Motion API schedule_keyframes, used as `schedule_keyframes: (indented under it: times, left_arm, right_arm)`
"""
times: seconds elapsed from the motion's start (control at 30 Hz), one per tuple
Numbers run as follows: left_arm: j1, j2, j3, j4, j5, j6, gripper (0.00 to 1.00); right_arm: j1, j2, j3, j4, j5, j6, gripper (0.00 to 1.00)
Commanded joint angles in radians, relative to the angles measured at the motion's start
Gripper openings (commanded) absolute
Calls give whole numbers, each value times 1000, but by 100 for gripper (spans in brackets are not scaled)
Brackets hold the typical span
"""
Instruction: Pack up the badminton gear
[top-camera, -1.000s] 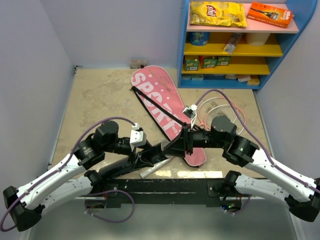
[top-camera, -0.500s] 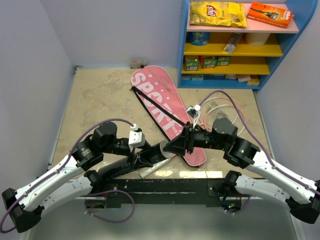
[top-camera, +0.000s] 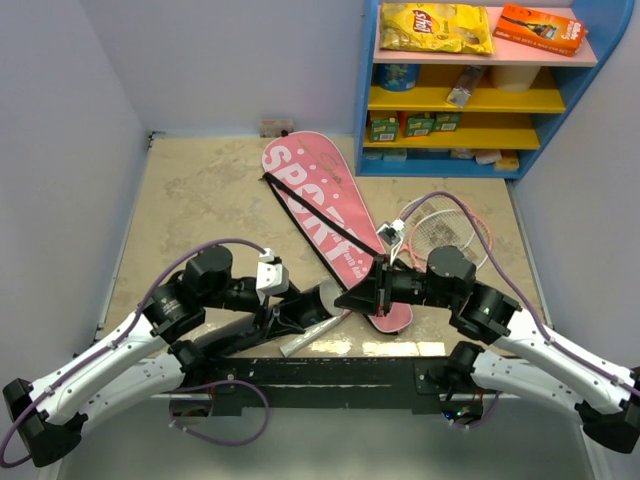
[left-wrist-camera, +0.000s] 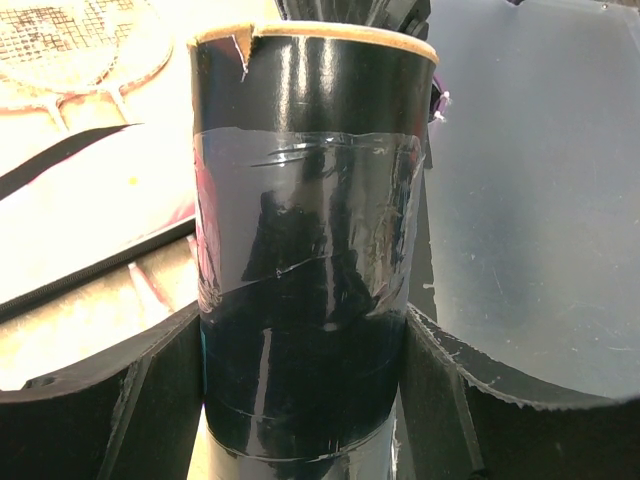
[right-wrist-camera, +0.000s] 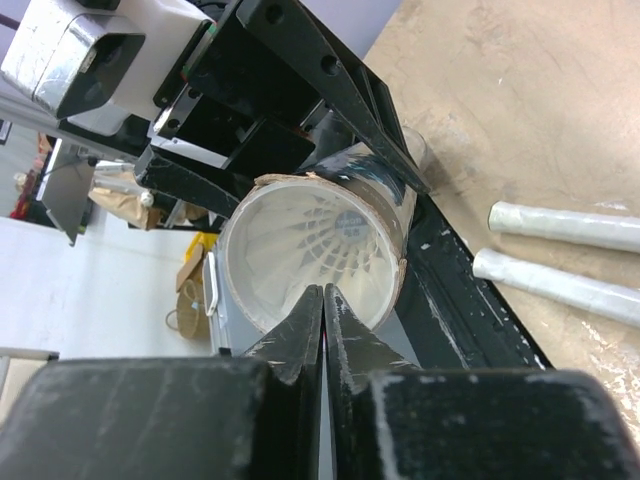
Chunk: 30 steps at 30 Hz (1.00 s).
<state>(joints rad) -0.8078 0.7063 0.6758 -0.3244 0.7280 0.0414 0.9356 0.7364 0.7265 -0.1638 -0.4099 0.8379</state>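
Your left gripper (left-wrist-camera: 303, 400) has its jaws spread wide around the black tube (left-wrist-camera: 305, 150), clamping it at the near edge and tilting its open mouth rightward for loading. Your right gripper (right-wrist-camera: 322, 296) sits at that mouth, jaws pinched together and empty. A shuttlecock (right-wrist-camera: 312, 245) sits inside. The rackets (top-camera: 447, 222) and bag (top-camera: 312, 195) lie farther back.

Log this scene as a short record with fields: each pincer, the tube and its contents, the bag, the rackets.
Left pincer: clamped around the black tube, its mouth facing the right pincer
Right pincer: shut, tips at the tube's open mouth, nothing seen between them
Tube contents: white feather shuttlecock inside
Pink bag: flat on the table, beyond both pincers
Rackets: on the table right of the bag, not packed
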Motion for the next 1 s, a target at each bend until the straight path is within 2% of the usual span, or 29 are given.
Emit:
schedule_keyframes:
  times: [0.0,0.47,0.63,0.7,0.83,0.87,0.97]
  left_arm:
    - [-7,-25,34,182,5,-21,24]
    - [-4,38,47,168,-170,-34,23]
    - [-4,28,42,173,-194,-34,23]
    - [-5,24,42,177,-200,-34,23]
    - [-5,38,54,177,-263,-34,23]
    - [-5,42,71,170,-285,-35,23]
    - [-5,74,106,128,-390,-32,22]
  right_arm:
    - [11,40,-7,-37,-29,3,0]
    - [124,139,71,3,-9,-8,0]
    - [123,121,103,-121,91,-34,0]
    - [123,109,149,-202,233,-62,0]
    - [111,124,280,-480,494,-105,0]
    - [105,127,328,-508,576,-111,0]
    - [103,110,414,-592,698,-109,0]
